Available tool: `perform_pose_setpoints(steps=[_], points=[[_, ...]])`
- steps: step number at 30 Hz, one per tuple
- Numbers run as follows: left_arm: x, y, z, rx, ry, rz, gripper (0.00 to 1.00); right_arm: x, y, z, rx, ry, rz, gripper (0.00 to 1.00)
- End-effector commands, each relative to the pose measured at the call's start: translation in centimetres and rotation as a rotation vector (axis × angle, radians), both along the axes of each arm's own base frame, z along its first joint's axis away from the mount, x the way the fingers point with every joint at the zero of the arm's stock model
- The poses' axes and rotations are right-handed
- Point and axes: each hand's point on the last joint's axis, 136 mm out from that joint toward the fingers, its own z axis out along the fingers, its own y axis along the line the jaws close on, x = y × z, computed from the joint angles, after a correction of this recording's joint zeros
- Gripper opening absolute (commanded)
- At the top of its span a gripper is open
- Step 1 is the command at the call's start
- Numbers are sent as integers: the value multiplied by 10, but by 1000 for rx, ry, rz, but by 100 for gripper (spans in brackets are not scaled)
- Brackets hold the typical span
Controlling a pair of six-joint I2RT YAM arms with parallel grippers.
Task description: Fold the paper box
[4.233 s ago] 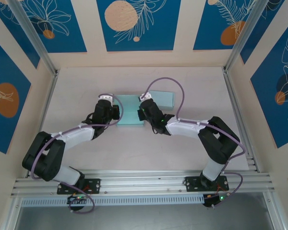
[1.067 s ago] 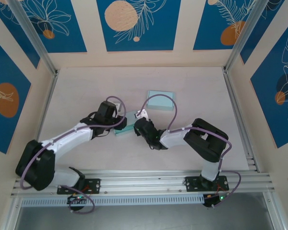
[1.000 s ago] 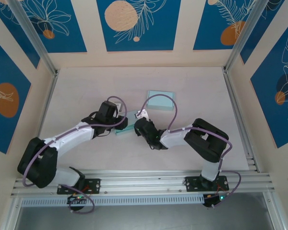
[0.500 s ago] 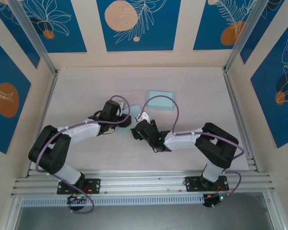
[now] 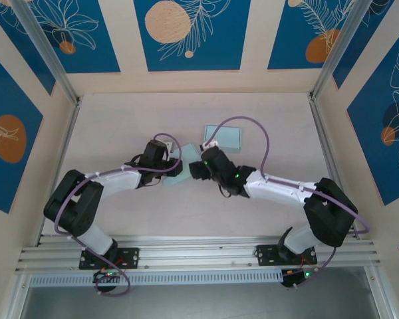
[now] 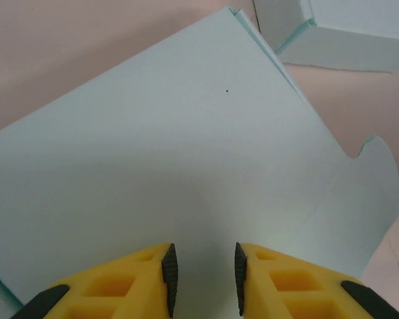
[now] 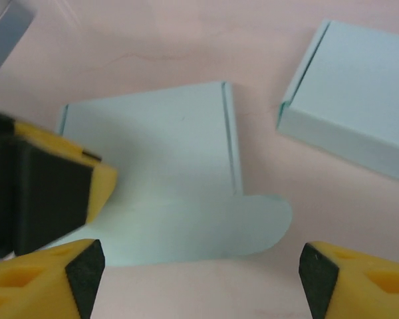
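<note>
On the bench (image 5: 120,113), left jaws stand narrowly apart over a partly folded box; right jaws gape wide near a box (image 7: 359,100).

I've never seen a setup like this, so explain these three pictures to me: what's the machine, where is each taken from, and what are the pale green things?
It is two robot arms bolted at the near edge of a table. The wide picture looks down from above and behind: left arm on the left, right arm on the right. The other two come from cameras on the wrists, so the yellow fingers are each arm's own. On the table lie a partly folded pale green paper box and, beyond it, a folded box. The left gripper has its jaws slightly apart at the partly folded box. The right gripper hovers wide open, holding nothing.
</note>
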Motion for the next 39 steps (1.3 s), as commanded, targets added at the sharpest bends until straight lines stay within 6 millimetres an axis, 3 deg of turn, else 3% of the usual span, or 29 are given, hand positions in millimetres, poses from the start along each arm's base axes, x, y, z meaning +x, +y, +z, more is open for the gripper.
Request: perform_pose_setpoints(steps=[1,6,13,17,24,28,39], points=[[-19,18,-37,77,115,4,33,5,4,-13,55,167,44,72],[-18,16,-22,59,97,-7,36,35,11,-29,118,269,76,71],[-11,28,30,64,-12,14,64,62,25,-53,173,369,118,71],[-3,47,43,87,-51,80,69,65,39,-59,204,406,155,71],[4,88,24,158,1,206,69,63,43,-80,197,456,154,71],[7,105,3,184,63,234,58,59,41,-87,196,475,140,71],[2,105,-38,51,185,244,37,47,43,-91,274,513,122,71]])
